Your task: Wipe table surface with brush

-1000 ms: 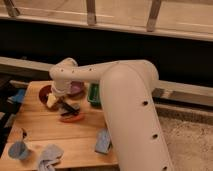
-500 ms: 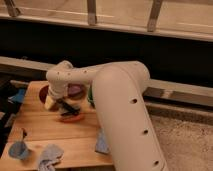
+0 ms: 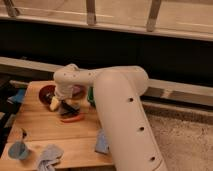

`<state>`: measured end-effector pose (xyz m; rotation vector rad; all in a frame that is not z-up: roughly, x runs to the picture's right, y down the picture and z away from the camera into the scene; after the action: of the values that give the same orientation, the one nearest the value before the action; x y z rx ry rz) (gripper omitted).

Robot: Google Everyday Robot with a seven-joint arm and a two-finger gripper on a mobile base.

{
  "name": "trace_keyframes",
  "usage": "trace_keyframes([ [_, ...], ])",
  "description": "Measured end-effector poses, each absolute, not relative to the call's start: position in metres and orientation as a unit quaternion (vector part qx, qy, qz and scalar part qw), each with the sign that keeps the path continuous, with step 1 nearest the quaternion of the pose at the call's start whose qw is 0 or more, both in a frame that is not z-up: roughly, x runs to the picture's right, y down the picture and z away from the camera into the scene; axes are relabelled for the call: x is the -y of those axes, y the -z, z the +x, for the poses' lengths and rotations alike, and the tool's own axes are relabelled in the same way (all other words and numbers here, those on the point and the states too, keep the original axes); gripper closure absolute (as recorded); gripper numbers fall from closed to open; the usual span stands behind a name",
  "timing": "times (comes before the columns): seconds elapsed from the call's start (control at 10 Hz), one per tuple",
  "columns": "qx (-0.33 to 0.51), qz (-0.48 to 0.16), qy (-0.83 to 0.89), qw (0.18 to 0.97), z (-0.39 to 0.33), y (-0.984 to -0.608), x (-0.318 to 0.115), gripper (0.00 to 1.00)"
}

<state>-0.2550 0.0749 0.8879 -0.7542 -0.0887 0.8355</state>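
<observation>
The brush [image 3: 71, 116], dark with a red-orange edge, lies on the wooden table [image 3: 45, 129] near its middle back. My gripper [image 3: 66, 106] is at the end of the white arm [image 3: 120, 115], above the brush and not touching it. The gripper's own body hides part of the brush. A pale yellow piece [image 3: 54, 103] shows just to the left of the gripper.
A dark red bowl [image 3: 47, 92] sits behind the gripper and a green container [image 3: 91, 96] to its right. A blue cloth [image 3: 102, 143], a grey cloth [image 3: 48, 155] and a blue cup [image 3: 18, 150] lie near the front edge. A blue item [image 3: 18, 96] is at the left edge.
The arm's big link has swung leftward and covers more of the table's right side. The gripper has moved slightly down and the brush has stayed in place.
</observation>
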Motion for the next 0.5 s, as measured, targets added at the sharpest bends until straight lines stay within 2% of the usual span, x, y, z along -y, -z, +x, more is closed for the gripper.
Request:
trace_keyframes([
  [0.1, 0.041, -0.360, -0.398, 0.843, -0.2569, -0.8892, -0.0780, 0.22],
  [0.2, 0.040, -0.361, -0.402, 0.841, -0.2565, -0.8913, -0.0805, 0.29],
  [0.5, 0.039, -0.360, -0.408, 0.838, -0.2541, -0.8952, -0.0814, 0.57],
])
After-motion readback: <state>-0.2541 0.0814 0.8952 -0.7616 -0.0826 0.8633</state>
